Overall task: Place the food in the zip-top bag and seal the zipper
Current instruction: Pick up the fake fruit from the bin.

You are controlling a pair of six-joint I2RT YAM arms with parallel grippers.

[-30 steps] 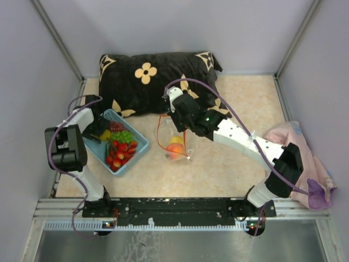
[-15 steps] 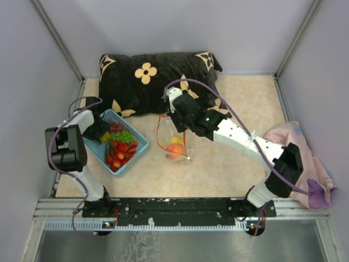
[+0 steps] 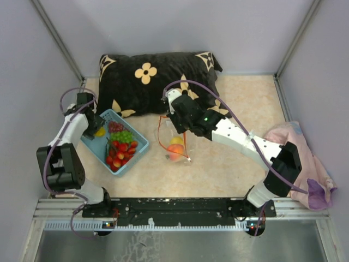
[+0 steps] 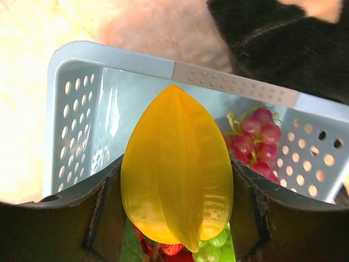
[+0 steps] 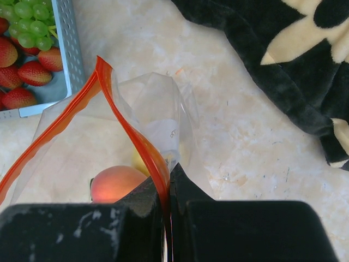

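Pale grey walls box in a speckled beige worktop (image 3: 234, 164), with a black flowered pillow (image 3: 147, 82) along the back and a crumpled pink cloth (image 3: 308, 158) at the right edge; the zip-top bag (image 5: 158, 109) stands near the middle, just in front of the pillow, its mouth held apart; the right gripper (image 5: 168, 191) is clenched on the zipper (image 5: 122, 117) partway along the red-orange strip; a peach (image 5: 117, 183) and a yellowish fruit (image 3: 175, 140) already lie inside.

Over the far corner of the light blue basket (image 4: 234, 82) the left gripper (image 4: 177, 207) grasps a yellow fruit (image 4: 177, 169) by its flanks; strawberries (image 5: 32, 73), green grapes (image 5: 30, 22) and red grapes (image 4: 256, 136) wait in the basket.

That ridged toy fruit looks hard, light and glossy, so probably slippery; a hold across its widest part seems safest. The bag is thin, crinkly and limp; it will likely sag or slide unless pinched at the strip, its stiffest part.

From basket to bag, the basket's wall must be cleared; the right arm reaching over the bag narrows the approach; the pillow sits close behind the mouth.
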